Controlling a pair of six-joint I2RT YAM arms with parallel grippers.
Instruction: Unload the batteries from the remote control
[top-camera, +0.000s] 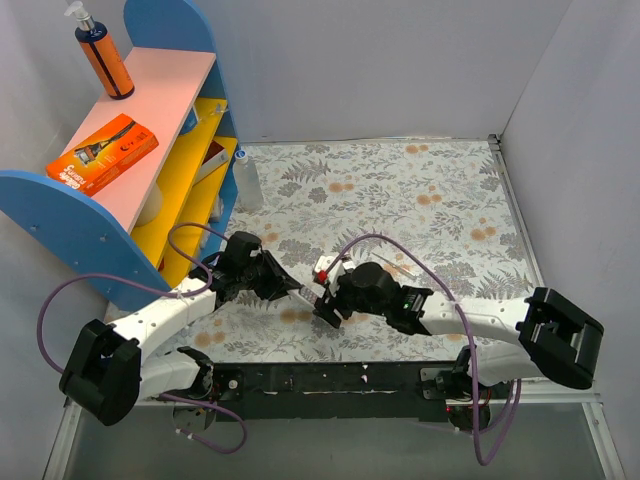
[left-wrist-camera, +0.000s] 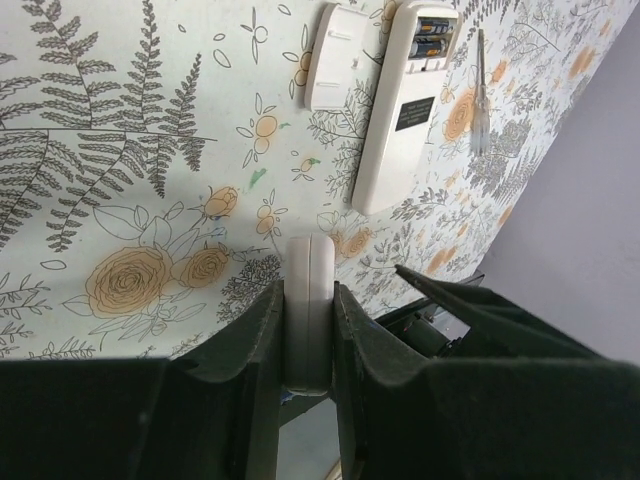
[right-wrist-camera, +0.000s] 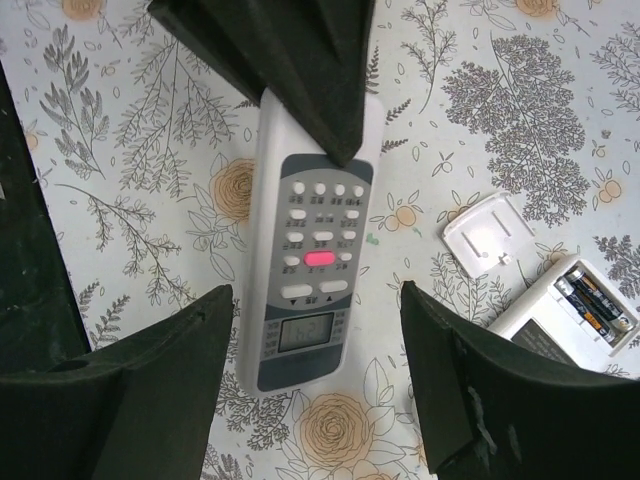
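Shelf (top-camera: 80, 232) blocks left, right tabletop (top-camera: 455, 195) open

Fern-printed table (top-camera: 430, 200) before my arms carries a white remote (left-wrist-camera: 403, 110) lying back-up with its battery bay open, a small white cover (left-wrist-camera: 335, 55) just beside it, a slim clear tool (left-wrist-camera: 480, 90) on its other side, and a clear bottle (top-camera: 247, 180) near the shelf (top-camera: 60, 215).
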